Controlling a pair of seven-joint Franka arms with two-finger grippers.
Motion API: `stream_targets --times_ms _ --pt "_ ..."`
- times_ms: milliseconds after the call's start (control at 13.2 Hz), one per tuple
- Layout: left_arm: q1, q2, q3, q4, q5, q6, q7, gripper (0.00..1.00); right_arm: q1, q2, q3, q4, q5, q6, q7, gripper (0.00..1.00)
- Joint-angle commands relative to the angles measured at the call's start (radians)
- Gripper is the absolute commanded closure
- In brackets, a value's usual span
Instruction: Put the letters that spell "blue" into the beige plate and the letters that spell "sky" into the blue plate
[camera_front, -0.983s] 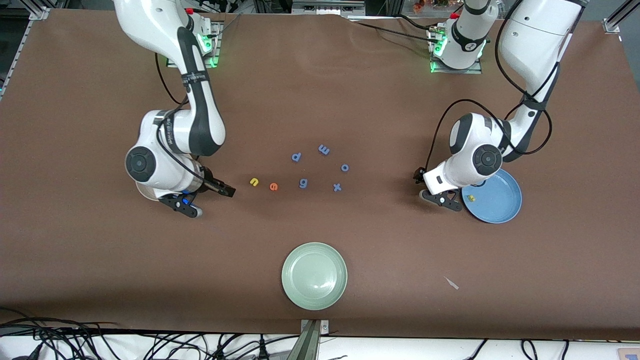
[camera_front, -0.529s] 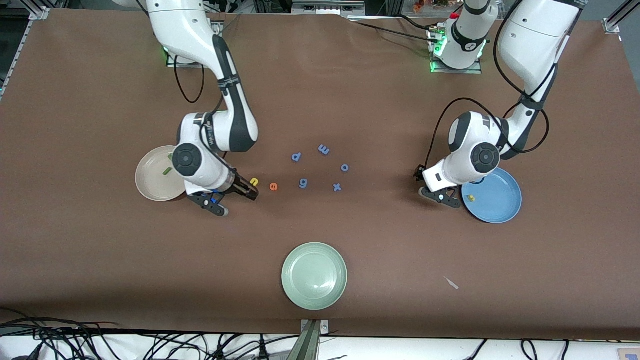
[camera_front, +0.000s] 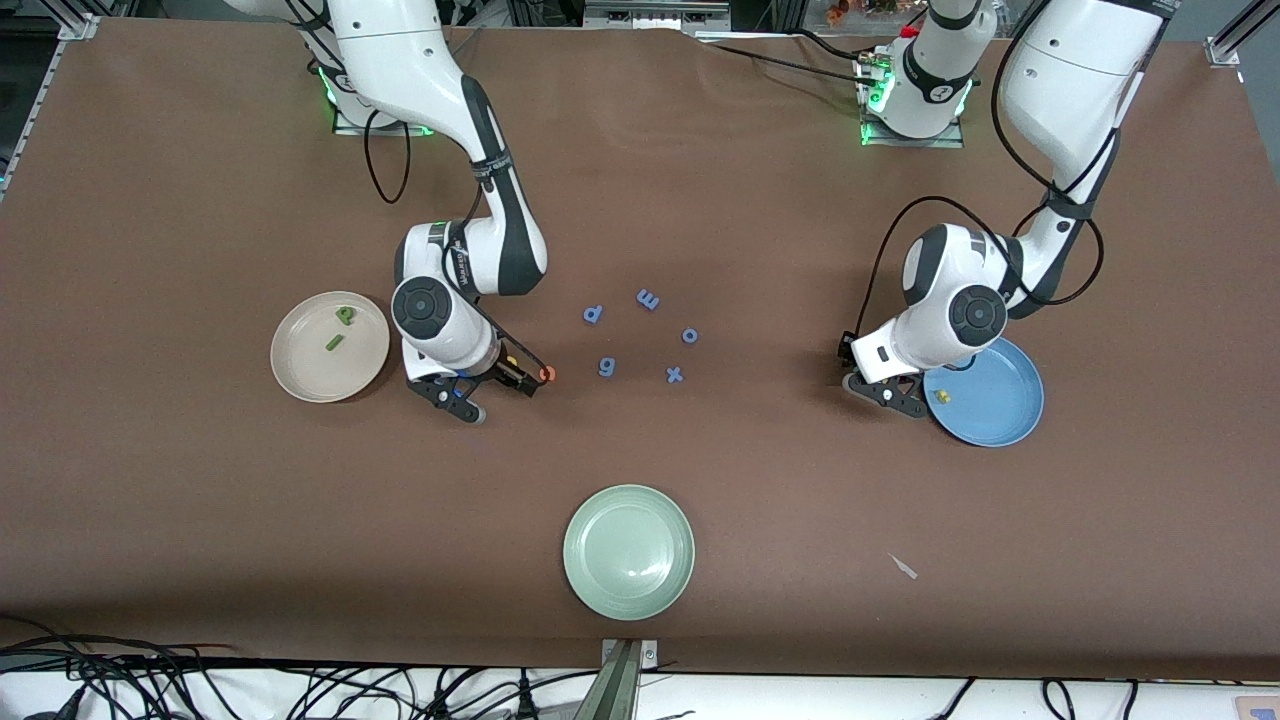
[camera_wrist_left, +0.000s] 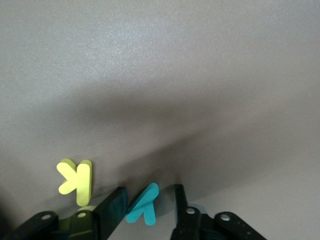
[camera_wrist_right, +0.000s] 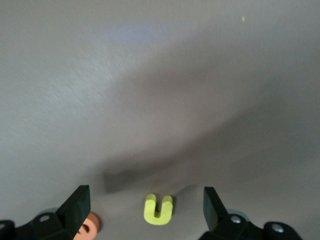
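Note:
My left gripper (camera_front: 882, 390) is low at the table beside the blue plate (camera_front: 1000, 425), which holds a small yellow letter (camera_front: 940, 396). In the left wrist view the teal y (camera_wrist_left: 143, 205) lies between the partly closed fingers of the left gripper (camera_wrist_left: 148, 192). One finger touches it and a gap shows at the other. The yellow k (camera_wrist_left: 76, 181) lies just outside. My right gripper (camera_front: 497, 397) stands open over the yellow u (camera_wrist_right: 159, 209), with the orange e (camera_front: 547, 373) at one fingertip. The beige plate (camera_front: 300, 375) holds the green b (camera_front: 345, 315) and the green l (camera_front: 334, 343).
Blue letters p (camera_front: 592, 314), m (camera_front: 648, 298), o (camera_front: 690, 335), g (camera_front: 606, 367) and x (camera_front: 675, 375) lie mid-table. A pale green plate (camera_front: 628, 551) sits nearer the front camera, and a small pale scrap (camera_front: 903, 566) lies toward the left arm's end.
My right arm has swung off the beige plate toward mid-table, ending with its gripper over the u. The left gripper's fingers have narrowed around the y.

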Motion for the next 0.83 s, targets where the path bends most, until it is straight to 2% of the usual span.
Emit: stream_targets --times_ms 0,76,151,529,680,756 --pt "0.007 -0.004 -0.004 -0.023 -0.005 0.015 0.031 0.76 0.04 -0.018 -0.012 -0.046 0.02 0.028 0.0 0.01" --pt "0.007 -0.004 -0.004 -0.023 -0.004 0.015 0.032 0.9 0.04 -0.024 -0.012 -0.048 0.02 0.027 0.006 0.02" --pt "0.007 -0.005 -0.004 -0.023 -0.005 0.015 0.032 1.0 0.043 -0.024 -0.012 -0.054 0.02 0.027 0.0 0.04" --pt "0.007 -0.025 -0.004 -0.011 -0.004 -0.002 0.026 1.0 0.043 -0.034 -0.017 -0.066 0.021 0.027 -0.036 0.18" --pt "0.02 -0.059 -0.001 -0.006 0.005 -0.012 0.026 1.0 0.043 -0.041 -0.015 -0.066 0.02 0.024 -0.036 0.3" --pt "0.039 -0.071 -0.001 0.02 0.046 -0.046 0.029 1.0 0.043 -0.045 -0.015 -0.068 0.02 0.019 -0.037 0.37"
